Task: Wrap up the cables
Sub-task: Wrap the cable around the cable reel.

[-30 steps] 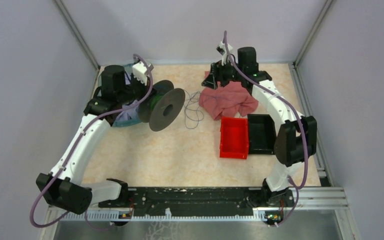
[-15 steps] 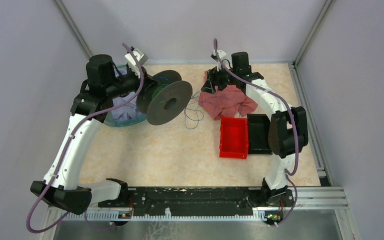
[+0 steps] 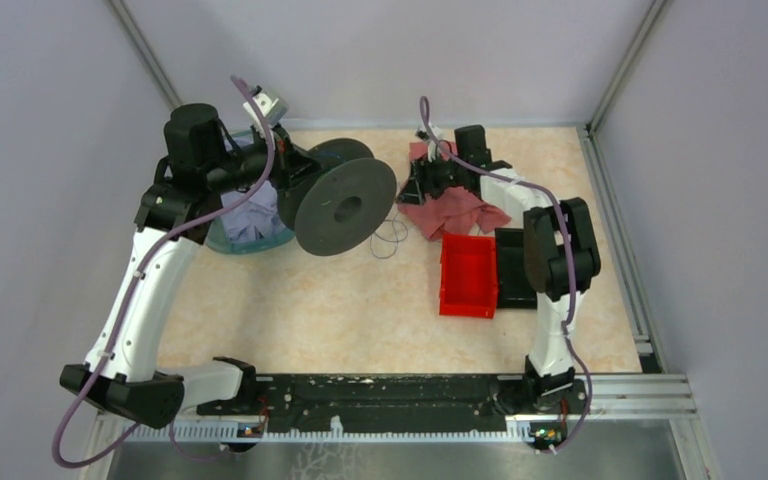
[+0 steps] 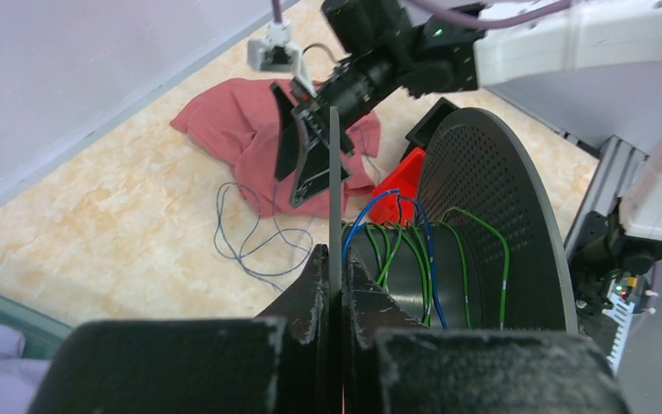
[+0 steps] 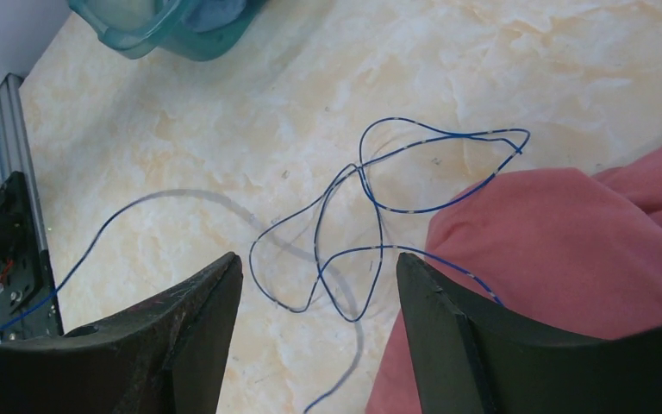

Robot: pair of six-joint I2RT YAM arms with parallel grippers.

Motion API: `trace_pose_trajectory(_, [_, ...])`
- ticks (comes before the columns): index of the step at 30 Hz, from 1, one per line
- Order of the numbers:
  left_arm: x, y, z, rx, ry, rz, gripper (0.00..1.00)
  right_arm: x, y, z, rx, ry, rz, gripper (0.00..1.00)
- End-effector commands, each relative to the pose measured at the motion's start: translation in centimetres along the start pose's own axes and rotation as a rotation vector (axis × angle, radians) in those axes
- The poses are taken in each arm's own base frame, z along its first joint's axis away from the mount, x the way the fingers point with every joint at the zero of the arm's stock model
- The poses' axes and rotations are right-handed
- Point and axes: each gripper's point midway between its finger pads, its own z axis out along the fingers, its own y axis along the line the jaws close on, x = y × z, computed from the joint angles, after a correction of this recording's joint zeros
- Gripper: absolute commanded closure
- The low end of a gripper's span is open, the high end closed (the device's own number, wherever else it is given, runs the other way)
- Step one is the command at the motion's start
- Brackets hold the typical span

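The cable (image 3: pixel 388 236) is a thin dark blue wire lying in loose loops on the table between the black spool (image 3: pixel 345 205) and the red cloth (image 3: pixel 457 207). My left gripper (image 4: pixel 336 259) is shut on the edge of the spool's near flange and holds the spool off the table. Green and blue wire (image 4: pixel 401 250) is wound on the spool's core. My right gripper (image 5: pixel 315 263) is open and is coming down toward the loops (image 5: pixel 379 216), its right finger over the cloth's edge. It also shows in the top view (image 3: pixel 415 187).
A red bin (image 3: pixel 468 275) and a black bin (image 3: pixel 520 265) stand side by side near the right arm. A teal bowl (image 3: pixel 245 235) with pale cloth in it sits under the left arm. Walls close the back and sides.
My left arm has raised the spool. My right gripper has moved left and down over the cloth's edge, toward the loops.
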Motion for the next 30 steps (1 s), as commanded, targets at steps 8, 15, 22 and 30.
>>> trace_pose_trajectory(8, [-5.9, -2.3, -0.5, 0.105, -0.153, -0.016, 1.00, -0.3, 3.1, 2.2, -0.206, -0.040, -0.033, 0.33])
trace_pose_trajectory(15, [-6.2, -0.9, -0.5, 0.022, -0.166, -0.051, 1.00, 1.6, 5.1, 1.0, -0.248, -0.039, -0.053, 0.34])
trace_pose_trajectory(22, [-7.2, 2.1, -0.6, -0.124, -0.209, -0.171, 1.00, 2.4, 7.8, -0.5, -0.301, -0.152, -0.099, 0.34])
trace_pose_trajectory(30, [-9.0, 3.4, -0.7, -0.181, -0.264, -0.326, 1.00, 2.7, 8.6, 0.7, -0.295, -0.200, -0.129, 0.34])
